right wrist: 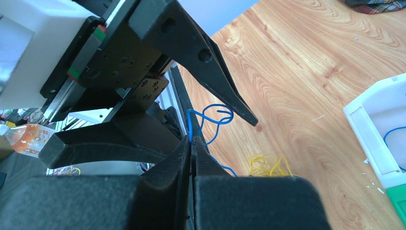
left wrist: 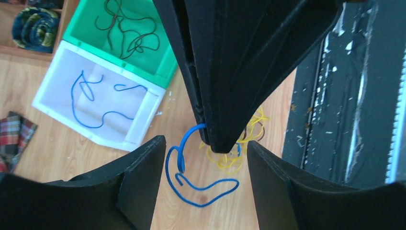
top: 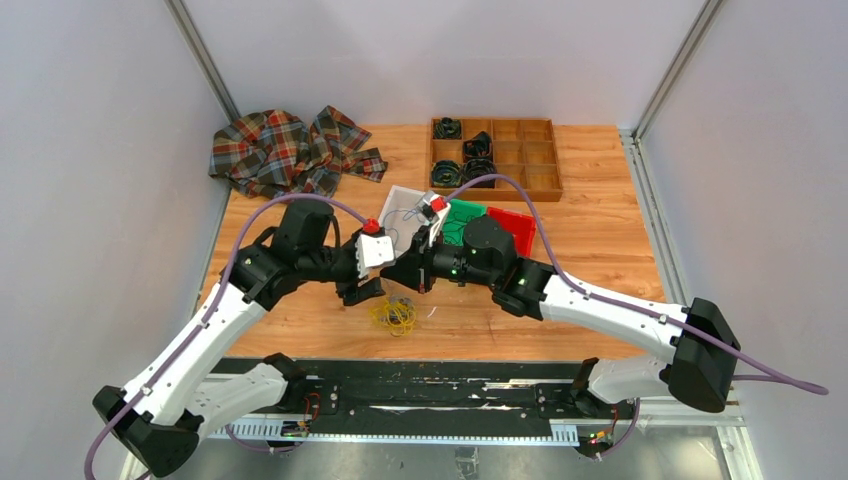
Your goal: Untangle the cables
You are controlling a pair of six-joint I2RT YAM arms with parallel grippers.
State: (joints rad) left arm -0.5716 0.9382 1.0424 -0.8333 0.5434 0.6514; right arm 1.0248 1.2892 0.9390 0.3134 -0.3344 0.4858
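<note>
Your left hand [left wrist: 206,141] hangs spread around the right hand [right wrist: 192,141], which pinches the thin blue cable [left wrist: 167,165] high above the yellow cables [top: 395,316] on the desk [top: 600,230]; it looks light and springy, so take its free loop gently.

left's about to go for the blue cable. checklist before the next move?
1. right gripper shut on blue cable: ok
2. left gripper open, one finger on each side of the cable's loop: ok
3. loop apart from the left fingers: cannot tell, it runs close by one
4. blue cable free of yellow cables: cannot tell, the right gripper's tip hides where they might cross
5. white bin upright, blue cables on its floor: ok
</note>
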